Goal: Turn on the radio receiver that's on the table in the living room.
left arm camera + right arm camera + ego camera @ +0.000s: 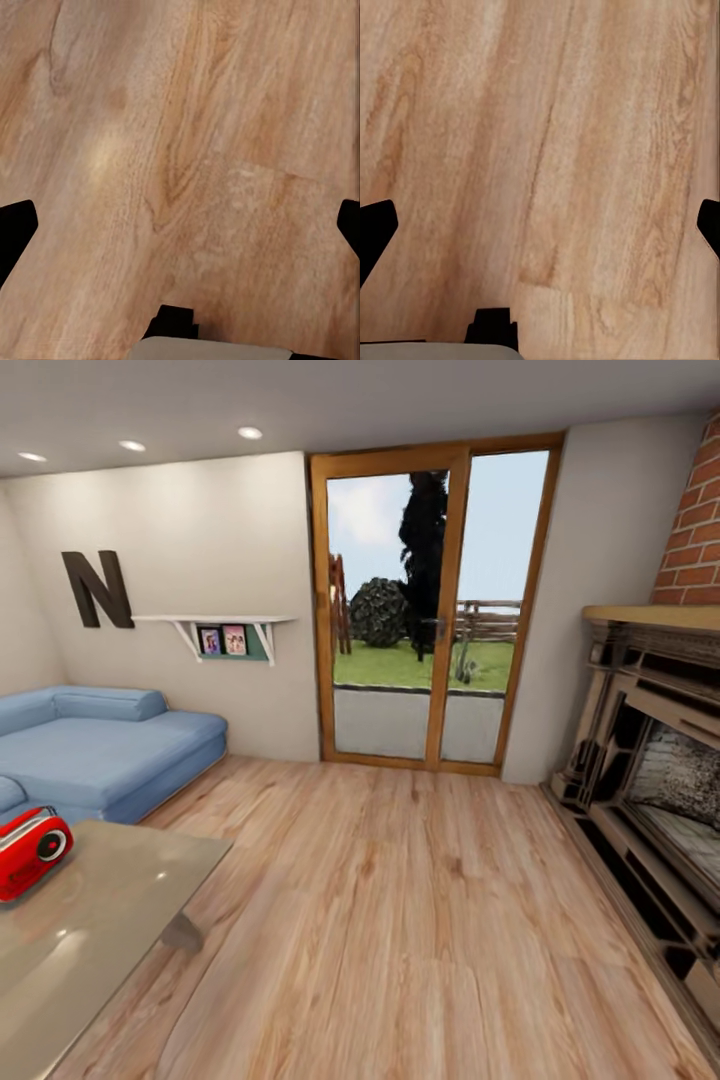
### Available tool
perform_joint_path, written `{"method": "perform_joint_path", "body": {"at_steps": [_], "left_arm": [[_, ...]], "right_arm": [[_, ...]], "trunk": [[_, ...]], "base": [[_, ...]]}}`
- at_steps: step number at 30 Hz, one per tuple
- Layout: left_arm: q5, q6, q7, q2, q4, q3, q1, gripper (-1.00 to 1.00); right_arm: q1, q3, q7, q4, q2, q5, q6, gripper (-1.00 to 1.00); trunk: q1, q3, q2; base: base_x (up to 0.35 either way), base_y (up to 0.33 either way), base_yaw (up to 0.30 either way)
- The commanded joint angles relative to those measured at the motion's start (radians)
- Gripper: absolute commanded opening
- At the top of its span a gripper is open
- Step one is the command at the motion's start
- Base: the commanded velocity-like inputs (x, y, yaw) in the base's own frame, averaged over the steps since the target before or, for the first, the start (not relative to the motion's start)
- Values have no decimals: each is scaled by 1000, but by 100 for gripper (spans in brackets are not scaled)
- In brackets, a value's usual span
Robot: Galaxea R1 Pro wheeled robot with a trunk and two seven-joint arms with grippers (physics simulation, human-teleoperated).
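Both grippers, left and right, hang wide open and empty over light wood plank floor, presumably stowed for driving, while the small red rounded radio receiver sits at nine o'clock on the grey glossy coffee table.

Floor: light wood planks, visible grain, satin finish; coffee table top: grey, translucent, glossy. Radio receiver: glossy red plastic-looking shell; sofa: matt blue cloth; chimney: rough red brick.

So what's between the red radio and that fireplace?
In the head view, past the radio come the table's glossy top and bare wood floor up to the fireplace.
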Motion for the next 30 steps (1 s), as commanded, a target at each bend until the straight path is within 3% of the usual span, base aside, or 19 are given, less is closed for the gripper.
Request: {"method": "perform_joint_path", "body": {"at_steps": [1,30], "left_arm": [[0,0,0,0,0,0,0,100],[0,0,0,1,0,1,0,100]], "right_arm": [[0,0,0,0,0,0,0,100],[0,0,0,0,0,0,0,100]], "trunk": [[0,0,0],[0,0,0]], "base": [[326,-83,-30],[327,-76,-1]]}}
